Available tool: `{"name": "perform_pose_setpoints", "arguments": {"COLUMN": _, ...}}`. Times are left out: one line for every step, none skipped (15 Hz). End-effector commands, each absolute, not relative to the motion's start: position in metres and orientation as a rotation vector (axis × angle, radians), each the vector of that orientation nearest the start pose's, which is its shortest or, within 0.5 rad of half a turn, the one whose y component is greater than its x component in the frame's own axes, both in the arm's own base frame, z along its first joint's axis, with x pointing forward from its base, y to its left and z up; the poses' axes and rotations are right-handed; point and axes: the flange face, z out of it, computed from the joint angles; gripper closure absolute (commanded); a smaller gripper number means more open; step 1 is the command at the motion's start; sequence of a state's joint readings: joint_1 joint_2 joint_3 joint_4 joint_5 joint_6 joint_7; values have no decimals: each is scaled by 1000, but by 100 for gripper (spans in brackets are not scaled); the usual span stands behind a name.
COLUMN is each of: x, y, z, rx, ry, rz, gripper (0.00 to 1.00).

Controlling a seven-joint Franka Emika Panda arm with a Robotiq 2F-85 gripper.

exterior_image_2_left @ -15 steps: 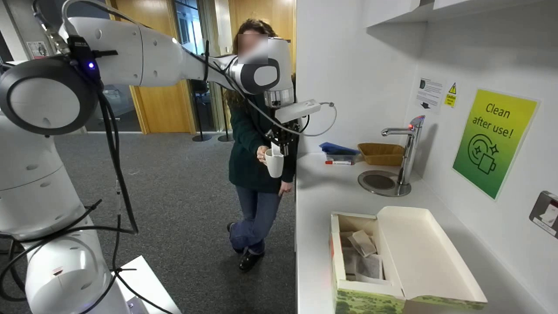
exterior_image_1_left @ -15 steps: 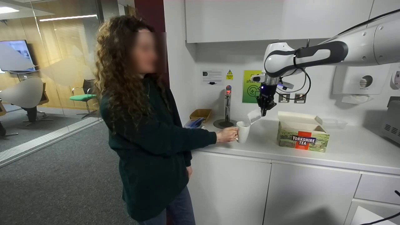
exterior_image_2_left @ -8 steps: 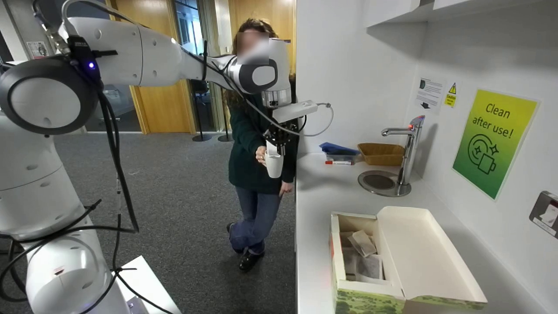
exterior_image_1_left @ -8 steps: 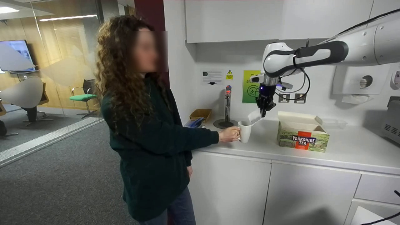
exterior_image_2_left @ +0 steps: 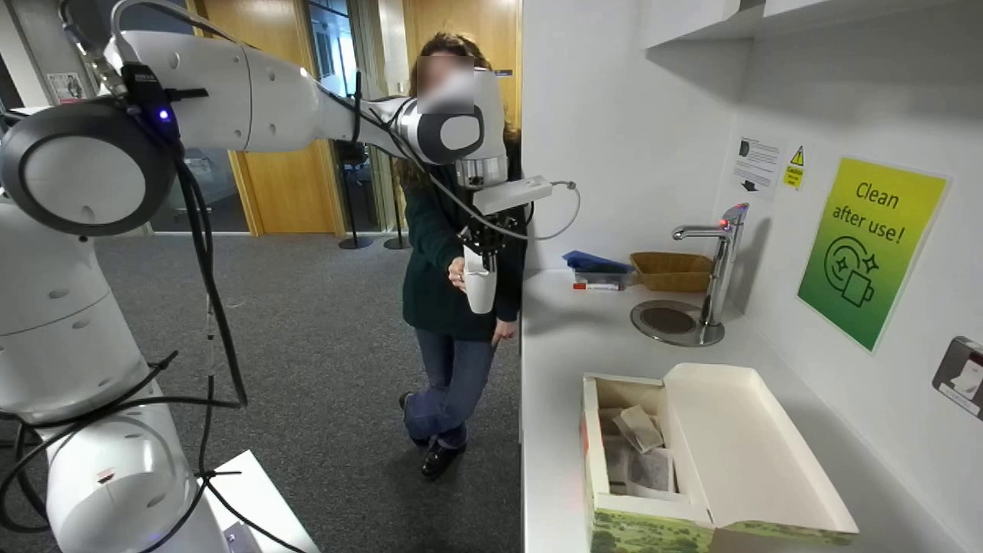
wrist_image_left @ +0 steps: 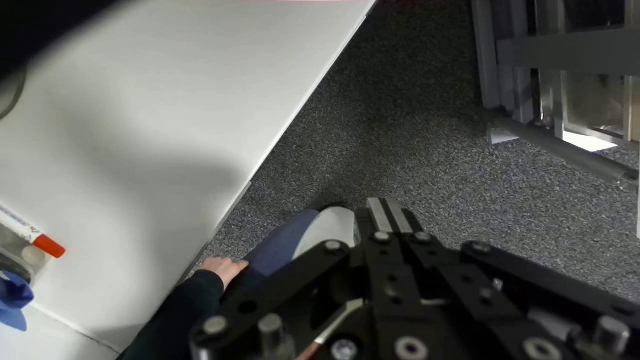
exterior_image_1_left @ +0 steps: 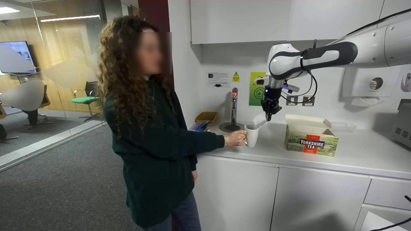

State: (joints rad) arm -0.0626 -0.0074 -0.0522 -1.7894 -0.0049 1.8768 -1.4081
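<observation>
My gripper points down with its fingers pressed together. It is shut on a thin whitish bag, which looks like a tea bag and hangs tilted to one side of the fingertips. The bag's lower end is at or just above the rim of a white mug; I cannot tell whether it is inside. A person's hand holds the mug by its handle. The mug also shows under the gripper. In the wrist view the fingertips are together, beside a partly hidden white rounded shape.
An open Yorkshire Tea box stands on the counter, with tea bags inside. A tap, a brown basket and a red-capped marker are further along. The person stands at the counter's end.
My gripper has moved slightly left in both exterior views, with the bag still in it. The hand and mug shifted slightly toward the gripper, then held nearly still.
</observation>
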Motion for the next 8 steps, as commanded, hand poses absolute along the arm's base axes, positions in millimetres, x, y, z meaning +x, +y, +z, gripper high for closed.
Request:
{"name": "perform_pose_setpoints", "arguments": {"x": 565, "y": -68, "z": 554, "rx": -2595, "ry": -1880, "rz": -48, "gripper": 100}}
{"name": "perform_pose_setpoints", "arguments": {"x": 567, "y": -69, "z": 551, "rx": -2619, "ry": -1861, "rz": -42, "gripper": 100}}
{"name": "perform_pose_setpoints", "arguments": {"x": 568, "y": -69, "z": 551, "rx": -2636, "ry": -1846, "rz": -40, "gripper": 100}}
{"name": "perform_pose_setpoints", "arguments": {"x": 568, "y": -69, "z": 550, "rx": -2647, "ry": -1832, "rz": -32, "gripper": 100}}
{"name": "perform_pose_setpoints", "arguments": {"x": 570, "y": -69, "z": 549, "rx": -2655, "ry": -1818, "rz": -24, "gripper": 100}}
{"name": "perform_pose_setpoints", "arguments": {"x": 571, "y": -69, "z": 549, "rx": -2661, "ry": -1806, "rz": -16, "gripper": 100}}
{"name": "perform_pose_setpoints", "arguments": {"x": 573, "y": -69, "z": 548, "rx": -2670, "ry": -1793, "rz": -15, "gripper": 100}}
{"name": "perform_pose_setpoints", "arguments": {"x": 574, "y": -69, "z": 549, "rx": -2692, "ry": -1774, "rz": -35, "gripper": 100}}
